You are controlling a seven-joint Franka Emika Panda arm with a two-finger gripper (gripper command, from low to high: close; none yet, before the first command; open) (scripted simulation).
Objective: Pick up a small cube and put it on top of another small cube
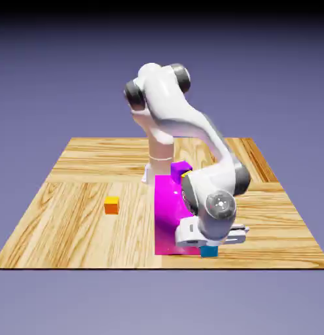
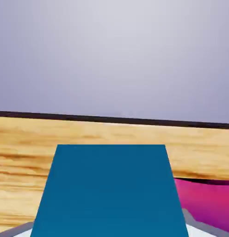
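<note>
The small cyan cube (image 2: 109,190) fills the lower middle of the hand view, sitting between my grey fingertips (image 2: 194,226). My gripper (image 2: 109,231) is shut on this cube. In the exterior view the cyan cube (image 1: 209,251) shows just under the white hand, low on the table near its front edge, and the hand hides most of the gripper (image 1: 211,245). The other small cube, orange (image 1: 111,205), rests alone on the wood toward the exterior view's left, well apart from the gripper.
A tall magenta block (image 1: 169,216) stands right beside the hand, and its side also shows in the hand view (image 2: 206,201). A purple cube (image 1: 180,169) sits on top of it, toward its back. The table's front edge (image 1: 158,267) is close to the cyan cube.
</note>
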